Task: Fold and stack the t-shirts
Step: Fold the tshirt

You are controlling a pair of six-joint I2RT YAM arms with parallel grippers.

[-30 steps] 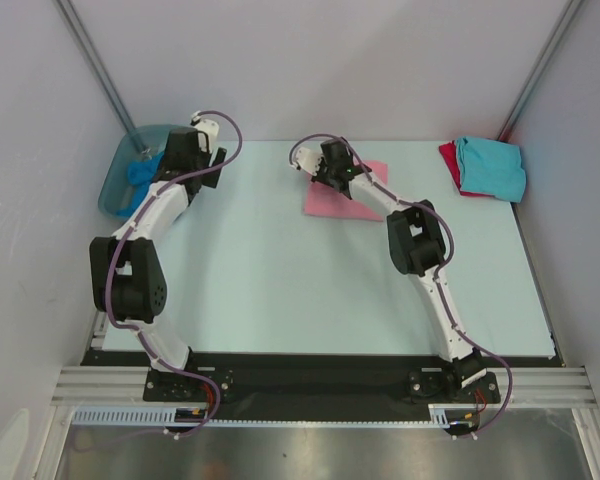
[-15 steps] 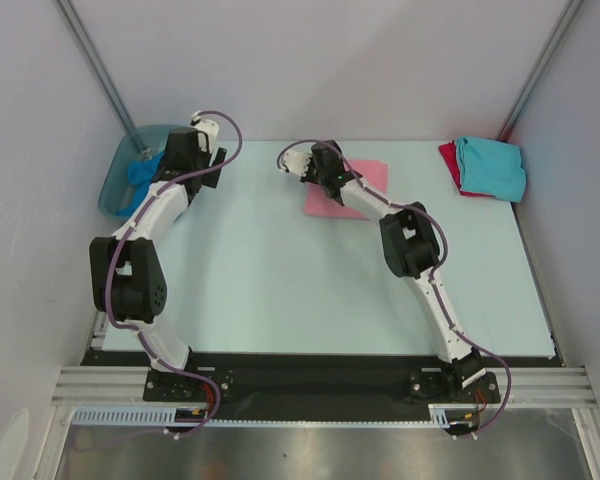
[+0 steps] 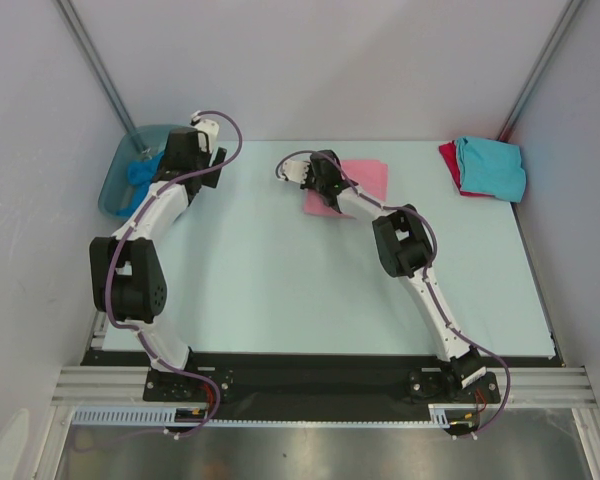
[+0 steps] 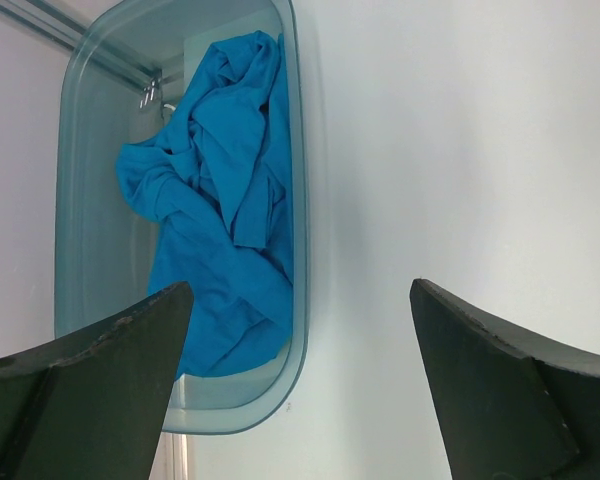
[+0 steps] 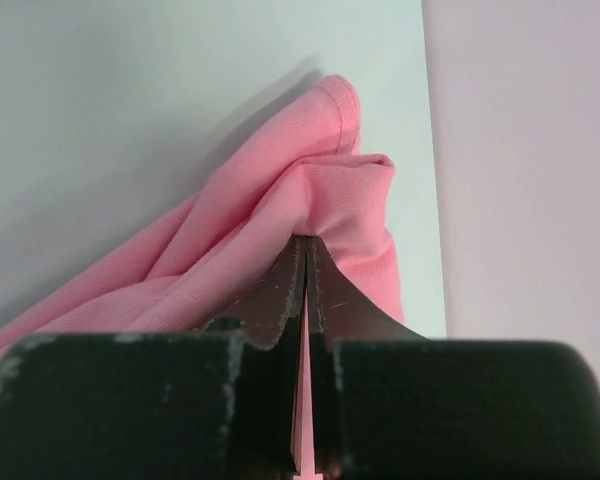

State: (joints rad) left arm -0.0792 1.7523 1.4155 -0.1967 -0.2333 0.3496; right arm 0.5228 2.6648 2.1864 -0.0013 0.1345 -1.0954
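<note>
A light pink t-shirt (image 3: 365, 178) lies partly folded at the back middle of the table. My right gripper (image 3: 318, 187) is shut on a bunched fold of the pink t-shirt (image 5: 345, 195), at its left side, with cloth showing between the jaws. A brighter blue t-shirt (image 4: 225, 200) lies crumpled in the translucent tub (image 4: 298, 150) at the back left. My left gripper (image 4: 300, 330) hangs wide open over the tub's near rim, holding nothing. A turquoise t-shirt (image 3: 492, 167) sits folded on a red t-shirt (image 3: 448, 158) at the back right corner.
The tub (image 3: 115, 185) overhangs the table's left edge beside the left wall. A slanted frame pole (image 3: 95, 65) stands behind it. The back wall runs close behind the pink t-shirt, along the table's far edge (image 5: 430, 200).
My right gripper has moved to the left across the pink t-shirt, keeping hold of its cloth. The left arm has not moved.
</note>
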